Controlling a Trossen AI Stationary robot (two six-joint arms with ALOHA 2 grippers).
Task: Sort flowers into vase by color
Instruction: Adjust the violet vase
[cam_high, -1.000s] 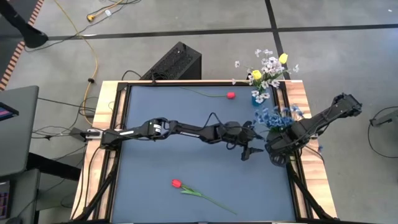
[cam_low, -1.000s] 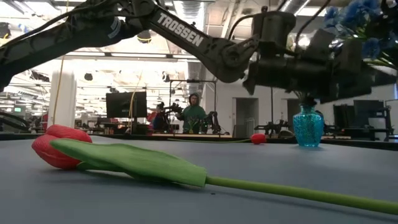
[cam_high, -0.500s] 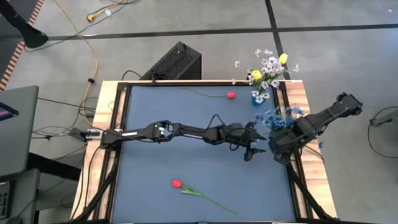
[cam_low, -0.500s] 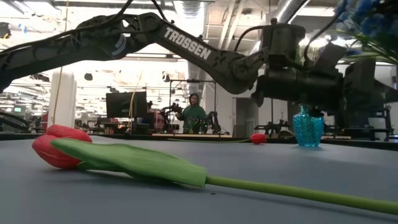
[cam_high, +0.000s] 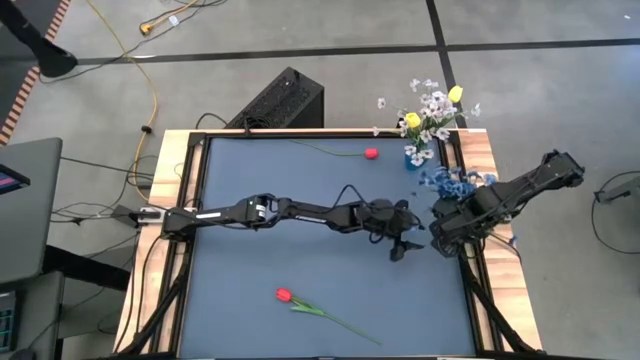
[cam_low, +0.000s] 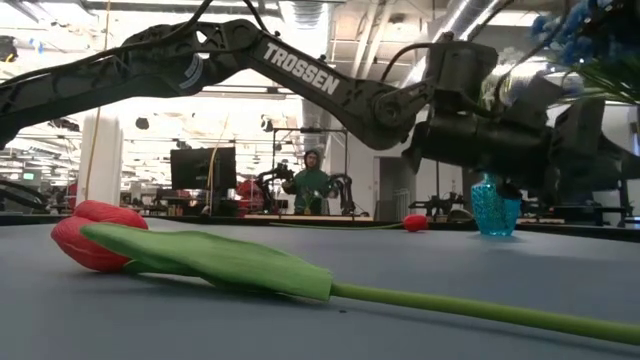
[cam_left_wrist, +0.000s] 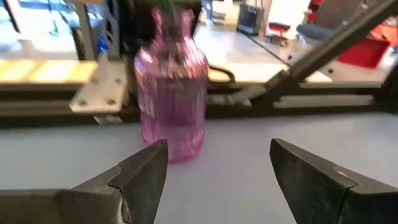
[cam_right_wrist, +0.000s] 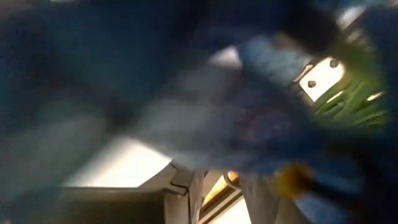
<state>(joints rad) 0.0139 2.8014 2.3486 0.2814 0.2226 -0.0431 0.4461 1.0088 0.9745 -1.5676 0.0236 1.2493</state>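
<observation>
Two claws: the left gripper (cam_high: 397, 246) hangs over the right half of the bench, its jaws spread wide and holding nothing; the right gripper (cam_high: 441, 236) is just beside it at the right edge, and it is mostly closed.
Blue flowers (cam_high: 455, 181): a cluster of small blue blossoms on green stems, beside the right arm's wrist by the right edge; the right wrist view is filled with blue and green blur.
Pink vase (cam_left_wrist: 171, 106): ribbed, see-through, upright on the bench straight ahead of the left claw, with green at its mouth.
Blue vase (cam_high: 414, 156): at the far right corner, holding white sprays (cam_high: 435, 104) and yellow buds (cam_high: 412, 120).
Red tulips: one (cam_high: 371, 153) lies near the far edge, stem pointing left; another (cam_high: 284, 295) lies near the near edge, with a long leafy stem running right.
Bench (cam_high: 260, 260): dark blue mat inside a wooden rim.
Room: a black box (cam_high: 285, 100) and yellow cable (cam_high: 152, 95) on the floor beyond the far edge; a person (cam_low: 312, 185) and a monitor (cam_low: 202, 168) far behind.
</observation>
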